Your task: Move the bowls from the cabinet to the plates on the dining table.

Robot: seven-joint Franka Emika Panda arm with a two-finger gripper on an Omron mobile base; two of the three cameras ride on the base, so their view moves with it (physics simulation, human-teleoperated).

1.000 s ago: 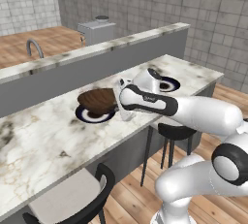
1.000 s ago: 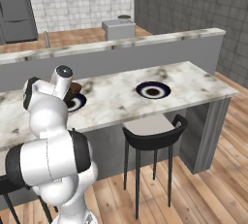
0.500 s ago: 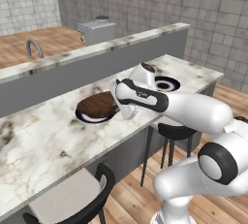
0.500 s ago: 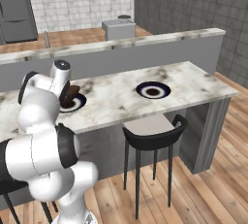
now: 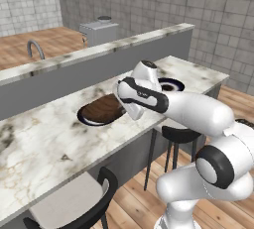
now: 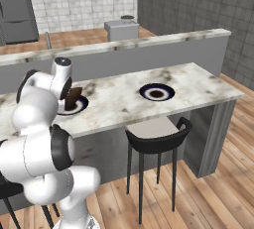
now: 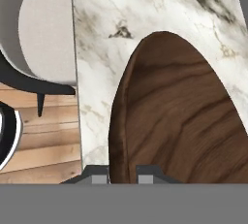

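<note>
The wide dark brown wood-look bowl [image 5: 101, 109] lies low over a navy-rimmed plate [image 5: 85, 120] on the marble dining table [image 5: 44, 143]. In the hand view my gripper [image 7: 123, 177] is shut on the bowl's [image 7: 179, 111] near rim, a fingertip [image 7: 99, 178] on either side of it. From the right base view the bowl [image 6: 74, 95] and its plate [image 6: 81, 105] sit partly behind my arm. A second plate [image 5: 171, 84] [image 6: 157, 93] lies bare further right on the table. The cabinet is out of view.
Black stools [image 5: 179, 135] [image 5: 74, 203] [image 6: 156, 134] stand along the table's near side. A raised back ledge [image 5: 99, 49] runs behind the plates. Beyond it are a faucet [image 5: 33, 48] and a grey boxy appliance [image 5: 99, 30] on the far counter.
The bowl has come down tilted over the plate, and my hand has shifted slightly left with it. The jaws have stayed shut.
</note>
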